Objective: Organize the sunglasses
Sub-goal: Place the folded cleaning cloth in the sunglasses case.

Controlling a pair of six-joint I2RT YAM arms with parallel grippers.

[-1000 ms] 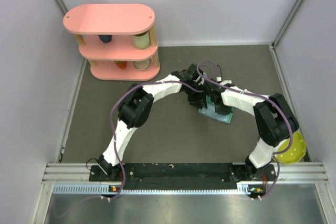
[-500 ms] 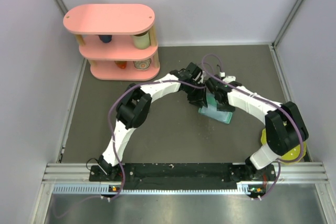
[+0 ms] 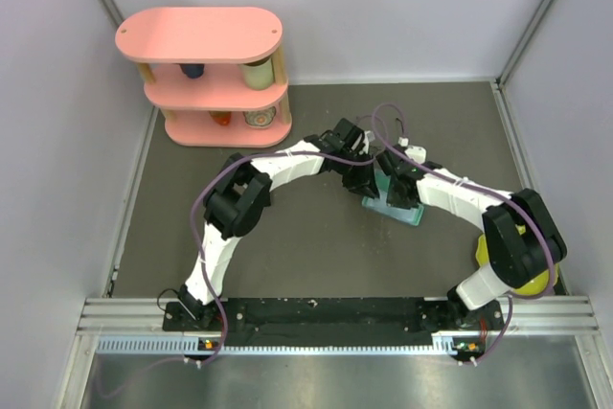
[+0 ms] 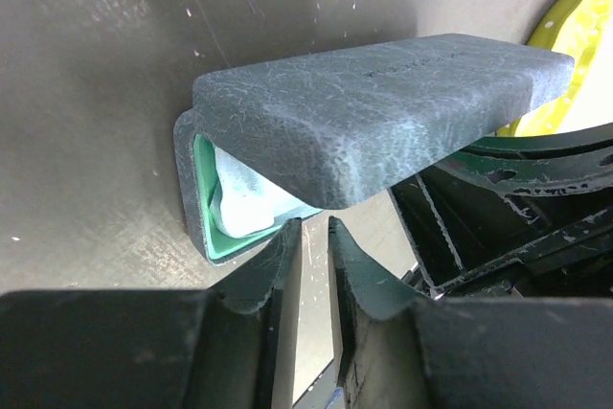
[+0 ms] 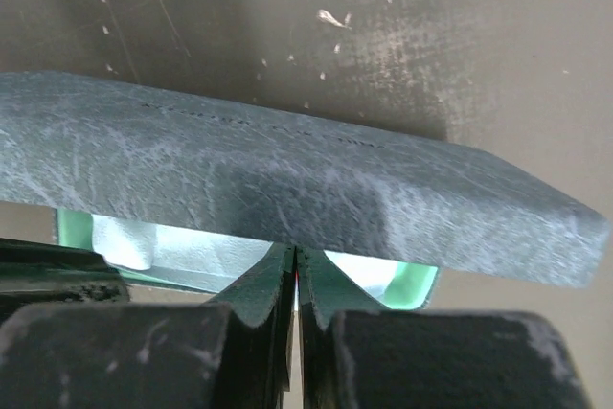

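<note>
The sunglasses are out of view. A grey-blue oblong case (image 3: 395, 208) lies mid-table, its lid (image 4: 383, 112) raised a little over a green lining. A light blue cloth (image 4: 239, 210) shows inside at the left end. My left gripper (image 4: 314, 232) hovers at the case's near left edge, its jaws a narrow gap apart with bare table between them. My right gripper (image 5: 295, 256) is shut, its tips pressed together right under the lid's (image 5: 287, 179) front edge. In the top view both grippers (image 3: 369, 177) (image 3: 397, 187) crowd over the case.
A pink three-tier shelf (image 3: 206, 74) with cups stands at the back left. A yellow round object (image 3: 532, 270) sits by the right arm's base, also seen as a yellow rim (image 4: 584, 26). Walls close in on three sides.
The right arm's elbow has swung out to the right and its gripper has shifted at the case. The left gripper's jaws have narrowed. The case has stayed put.
</note>
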